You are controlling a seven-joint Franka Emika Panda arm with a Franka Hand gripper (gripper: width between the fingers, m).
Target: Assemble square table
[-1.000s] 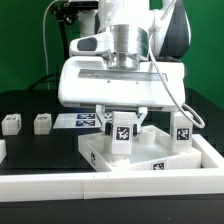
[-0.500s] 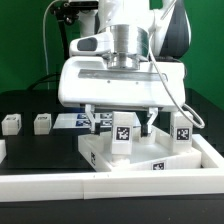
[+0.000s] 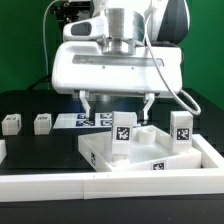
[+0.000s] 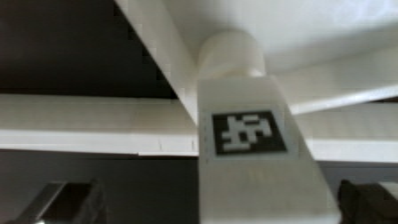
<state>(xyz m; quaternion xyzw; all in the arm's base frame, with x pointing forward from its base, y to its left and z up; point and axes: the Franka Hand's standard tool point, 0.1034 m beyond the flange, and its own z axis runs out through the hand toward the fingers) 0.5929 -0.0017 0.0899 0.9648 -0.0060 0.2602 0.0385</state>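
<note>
Two fingers of my gripper [image 3: 117,104] stand wide apart, holding nothing, just above a leg post [image 3: 122,132] upright on the table slab [image 3: 150,158]. Only the exterior view shows a second post [image 3: 182,128] at its three o'clock; the wrist view shows the first post's tag [image 4: 246,131] close.

Exterior frontal; wrist close, downward; both show leg post [image 3: 122,131] [image 4: 244,120]

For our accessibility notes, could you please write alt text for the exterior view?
An open two-finger gripper hovers above a short white tagged leg post upright on the white plastic square slab. A second post stands toward the exterior view's right.
</note>
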